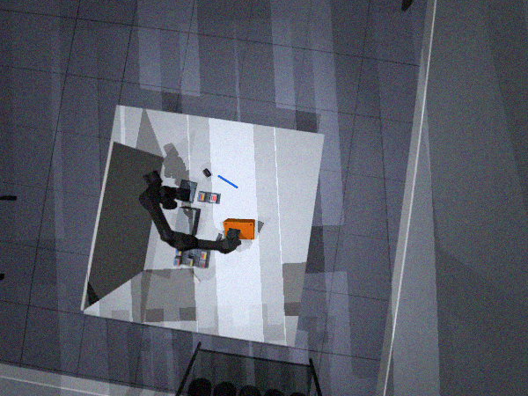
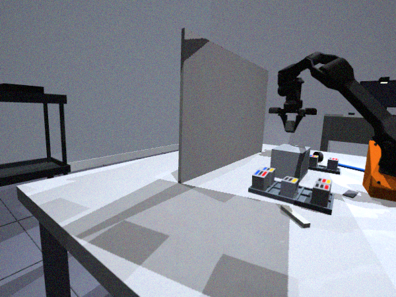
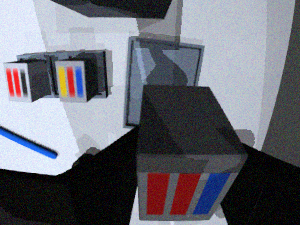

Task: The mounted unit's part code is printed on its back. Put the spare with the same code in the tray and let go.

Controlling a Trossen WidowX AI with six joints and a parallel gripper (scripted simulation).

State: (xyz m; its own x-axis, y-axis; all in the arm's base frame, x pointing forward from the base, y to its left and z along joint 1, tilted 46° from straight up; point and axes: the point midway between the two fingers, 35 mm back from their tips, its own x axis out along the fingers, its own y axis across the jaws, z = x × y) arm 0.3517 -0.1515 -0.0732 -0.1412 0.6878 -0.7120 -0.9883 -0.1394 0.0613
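The black two-finger gripper (image 1: 187,194) (image 2: 290,127) is closed on a dark grey block with red, red and blue stripes (image 2: 290,125) (image 3: 187,170), held above the table near the shallow grey square tray (image 1: 189,187) (image 3: 128,80). Centre it inside the rim, lower it level, then release gently.

Black arm (image 1: 160,224), blue stick (image 1: 227,181), orange block (image 1: 239,228), pale tabletop (image 1: 233,290)

The bent arm (image 1: 164,226) (image 2: 354,94) hangs its claw (image 1: 190,194) (image 2: 290,127) (image 3: 173,134) downward, seemingly clamped.
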